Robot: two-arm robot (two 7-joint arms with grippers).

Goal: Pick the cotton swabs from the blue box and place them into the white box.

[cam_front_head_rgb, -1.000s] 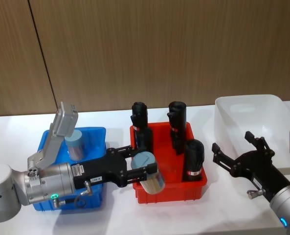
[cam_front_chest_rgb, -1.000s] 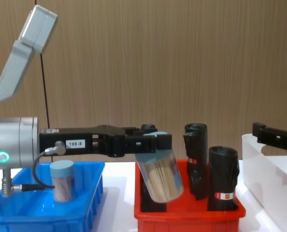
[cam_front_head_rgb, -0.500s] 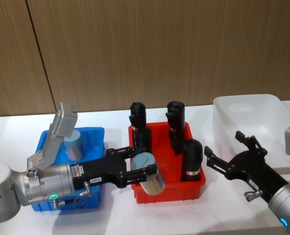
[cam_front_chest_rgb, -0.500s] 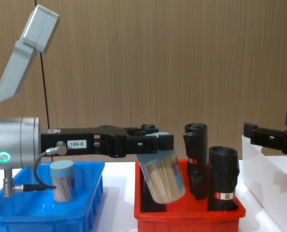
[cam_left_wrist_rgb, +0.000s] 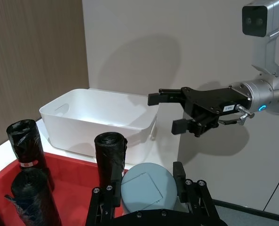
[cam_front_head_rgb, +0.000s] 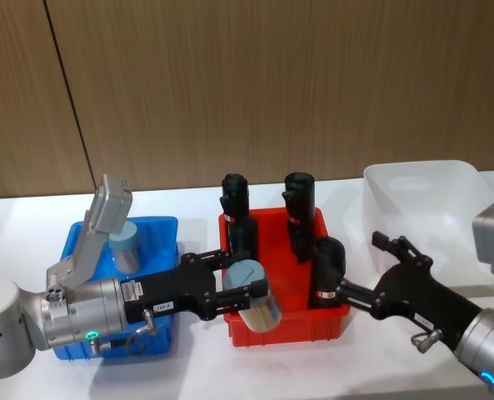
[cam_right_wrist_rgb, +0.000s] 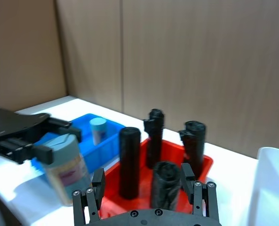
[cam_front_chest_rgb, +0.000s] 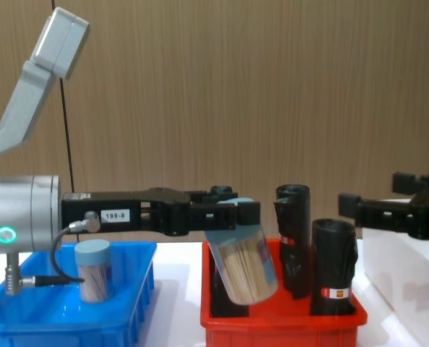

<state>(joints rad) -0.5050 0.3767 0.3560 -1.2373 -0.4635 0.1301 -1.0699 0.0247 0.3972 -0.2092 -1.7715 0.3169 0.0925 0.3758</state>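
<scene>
My left gripper (cam_front_head_rgb: 248, 287) is shut on a cotton swab tub (cam_front_head_rgb: 255, 302), clear with a pale blue lid (cam_left_wrist_rgb: 147, 183). It holds the tub tilted above the front left of the red bin (cam_front_head_rgb: 290, 323). Another swab tub (cam_front_head_rgb: 128, 243) stands upright in the blue box (cam_front_head_rgb: 159, 229) on the left. My right gripper (cam_front_head_rgb: 361, 267) hovers open by the red bin's right side, between it and the white box (cam_front_head_rgb: 430, 187), fingers pointing toward the held tub. From the chest, the tub (cam_front_chest_rgb: 244, 269) hangs under the left gripper (cam_front_chest_rgb: 237, 217), and the right gripper (cam_front_chest_rgb: 377, 195) comes in from the right.
Several tall black rolls (cam_front_head_rgb: 301, 204) stand in the red bin between the blue box and the white box; one (cam_front_head_rgb: 328, 271) is just beside my right gripper. A wooden wall runs behind the white table (cam_front_head_rgb: 197, 371).
My right gripper has moved left from over the white box to the red bin's right side, nearer the held tub. The left gripper and its tub have stayed almost still.
</scene>
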